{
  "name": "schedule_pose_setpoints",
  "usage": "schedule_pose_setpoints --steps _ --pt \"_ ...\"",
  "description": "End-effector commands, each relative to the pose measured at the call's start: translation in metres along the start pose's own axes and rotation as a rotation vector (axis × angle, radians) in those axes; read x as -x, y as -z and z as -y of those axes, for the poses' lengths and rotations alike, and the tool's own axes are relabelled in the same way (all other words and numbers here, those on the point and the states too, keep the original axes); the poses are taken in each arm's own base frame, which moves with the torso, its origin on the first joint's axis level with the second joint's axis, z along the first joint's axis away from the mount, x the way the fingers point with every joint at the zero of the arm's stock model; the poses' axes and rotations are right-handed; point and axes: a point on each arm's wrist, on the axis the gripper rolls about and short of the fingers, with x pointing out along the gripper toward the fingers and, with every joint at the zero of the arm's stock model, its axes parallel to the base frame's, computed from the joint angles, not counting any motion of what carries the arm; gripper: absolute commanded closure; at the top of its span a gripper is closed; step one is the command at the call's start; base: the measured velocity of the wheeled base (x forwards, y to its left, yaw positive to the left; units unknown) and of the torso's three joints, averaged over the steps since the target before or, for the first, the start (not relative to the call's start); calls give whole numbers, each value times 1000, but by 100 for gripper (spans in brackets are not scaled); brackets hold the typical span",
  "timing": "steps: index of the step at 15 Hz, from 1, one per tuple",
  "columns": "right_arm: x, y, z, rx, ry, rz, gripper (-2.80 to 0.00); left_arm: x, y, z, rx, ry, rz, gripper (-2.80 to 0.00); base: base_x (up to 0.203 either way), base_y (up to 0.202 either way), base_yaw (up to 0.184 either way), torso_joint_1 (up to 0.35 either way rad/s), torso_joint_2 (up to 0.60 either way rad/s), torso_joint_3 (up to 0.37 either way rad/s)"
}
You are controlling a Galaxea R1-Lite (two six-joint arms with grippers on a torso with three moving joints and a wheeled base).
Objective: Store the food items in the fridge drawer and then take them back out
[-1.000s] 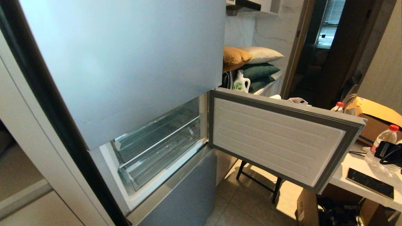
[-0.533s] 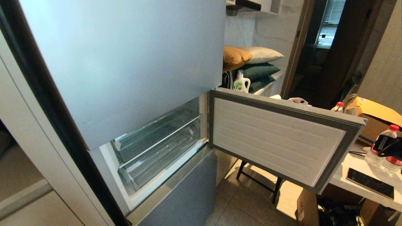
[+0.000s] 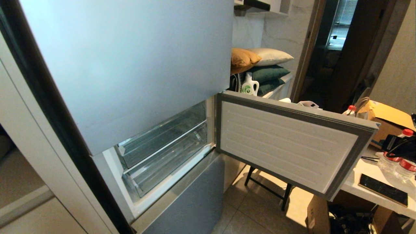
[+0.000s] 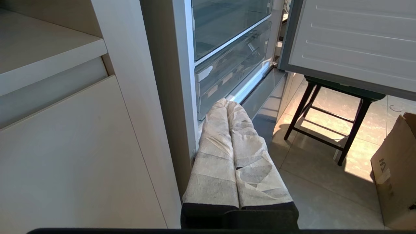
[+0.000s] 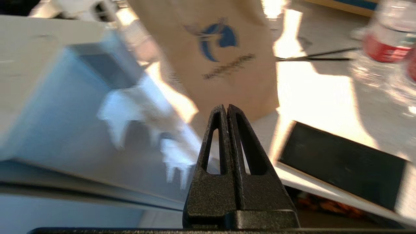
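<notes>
Right gripper [image 5: 227,109] shifted, ribbed door liner [image 3: 286,143]

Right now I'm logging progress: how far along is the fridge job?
Early. Done: the fridge door stands open, exposing the clear fridge drawer, still pushed in and apparently empty. In hand: nothing; the right gripper is shut and empty over the side table. Left: no food is in view, so storing and retrieving both remain.

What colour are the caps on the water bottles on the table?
Red; the water bottles show best in the head view, at the right edge.
</notes>
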Motion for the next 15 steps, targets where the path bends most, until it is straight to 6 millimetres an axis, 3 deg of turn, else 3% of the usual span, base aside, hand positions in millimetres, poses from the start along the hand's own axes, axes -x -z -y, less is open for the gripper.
schedule_pose_setpoints --steps 1,15 --pt "-1 -1 2 -2 -29 2 0 -1 3 0 0 0 -11 0 0 0 0 0 0 0" --pt "-7 -4 31 -22 -169 4 0 -1 3 0 0 0 -12 0 0 0 0 0 0 0"
